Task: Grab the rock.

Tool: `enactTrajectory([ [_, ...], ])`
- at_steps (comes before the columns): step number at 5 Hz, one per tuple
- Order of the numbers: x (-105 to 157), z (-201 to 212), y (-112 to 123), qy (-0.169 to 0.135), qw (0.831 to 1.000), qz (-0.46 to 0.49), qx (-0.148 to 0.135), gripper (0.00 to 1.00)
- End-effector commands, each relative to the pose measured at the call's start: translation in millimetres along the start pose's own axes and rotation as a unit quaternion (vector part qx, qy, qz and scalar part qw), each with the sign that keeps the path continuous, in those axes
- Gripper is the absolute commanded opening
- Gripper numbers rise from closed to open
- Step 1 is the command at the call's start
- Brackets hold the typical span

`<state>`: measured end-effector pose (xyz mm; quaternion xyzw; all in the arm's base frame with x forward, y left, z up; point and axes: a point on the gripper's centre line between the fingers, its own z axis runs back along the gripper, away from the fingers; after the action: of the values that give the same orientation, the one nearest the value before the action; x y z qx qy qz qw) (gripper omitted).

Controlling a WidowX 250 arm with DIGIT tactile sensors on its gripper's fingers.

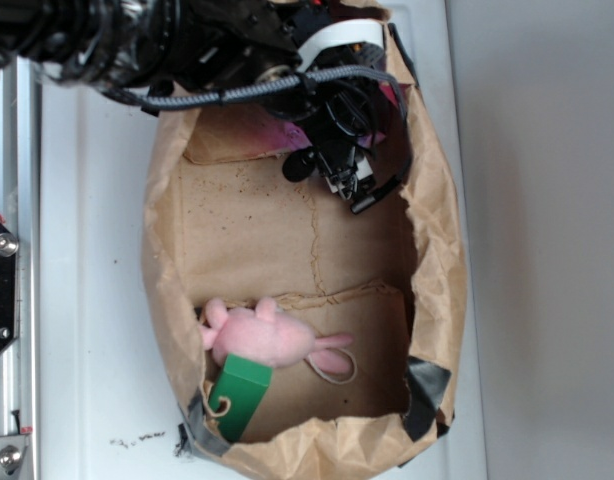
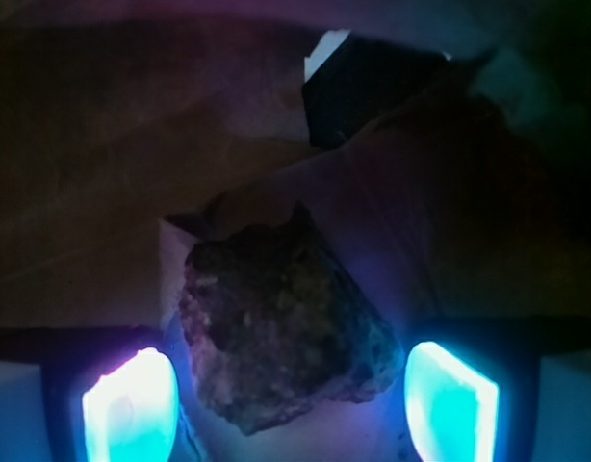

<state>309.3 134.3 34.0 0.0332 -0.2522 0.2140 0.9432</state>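
The rock (image 2: 276, 327) is a dark brown, lumpy chunk with pale specks, filling the middle of the wrist view. It lies on the floor of a brown paper-lined box. My gripper (image 2: 291, 409) is open, its glowing pads (image 2: 130, 409) standing on either side of the rock with a small gap at each side. In the exterior view the gripper (image 1: 352, 190) reaches down into the top right corner of the box, and the arm hides the rock there.
The box walls (image 1: 437, 260) of crumpled paper rise close around the gripper. A pink plush toy (image 1: 262, 335) and a green block (image 1: 242, 395) lie at the box's lower left. A metal rail (image 1: 7, 300) runs along the left edge.
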Motion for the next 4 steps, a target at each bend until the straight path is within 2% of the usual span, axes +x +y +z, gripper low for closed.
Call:
enactTrajectory([
  [1,16.0,13.6,16.6,-0.039,0.999,0.000,0.007,1.00],
  [2,17.6,11.1,14.3,-0.064,0.998,-0.010,-0.003,1.00],
  [4,29.0,8.3,13.8,-0.084,0.996,0.005,0.008,1.00],
])
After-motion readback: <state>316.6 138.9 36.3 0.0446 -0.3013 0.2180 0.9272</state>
